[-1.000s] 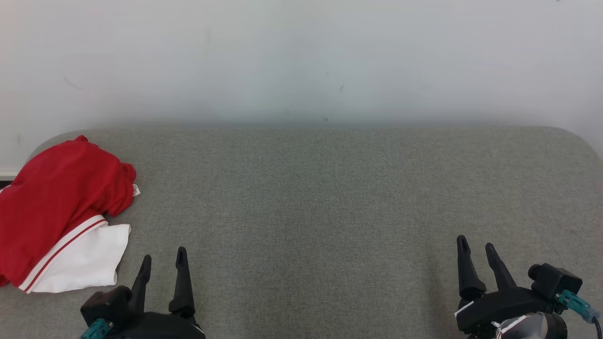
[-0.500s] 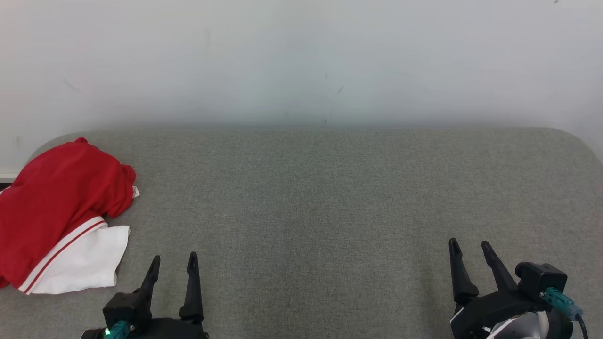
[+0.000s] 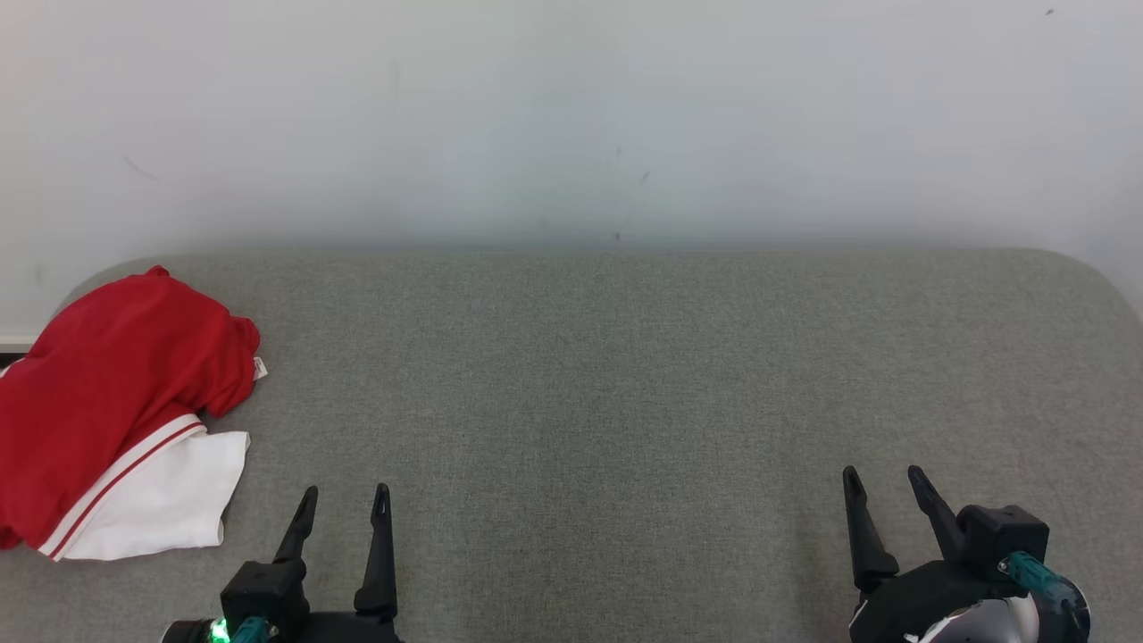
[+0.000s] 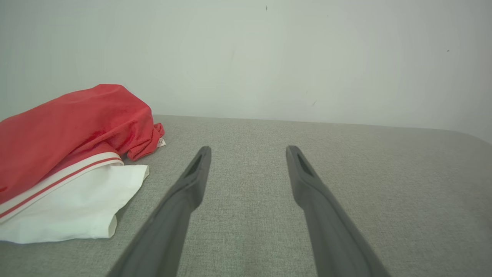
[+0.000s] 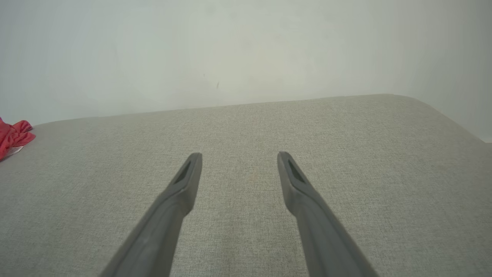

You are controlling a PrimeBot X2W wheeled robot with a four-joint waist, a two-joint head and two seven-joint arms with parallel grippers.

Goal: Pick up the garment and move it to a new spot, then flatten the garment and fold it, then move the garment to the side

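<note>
A red garment with a white, red-striped part lies bunched at the far left of the grey fabric surface. In the left wrist view the garment sits left of my fingers, apart from them. My left gripper stands open near the front edge, right of the garment, with nothing between its fingers. My right gripper is open at the lower right, also holding nothing. A small edge of the garment shows at the far left of the right wrist view.
A pale wall rises directly behind the grey surface. The surface's corners are rounded at the back left and at the back right. Bare grey fabric stretches between the two grippers.
My left gripper has shifted right and lower in the view, away from the garment. My right gripper has drifted slightly left and down. The garment lies as before.
</note>
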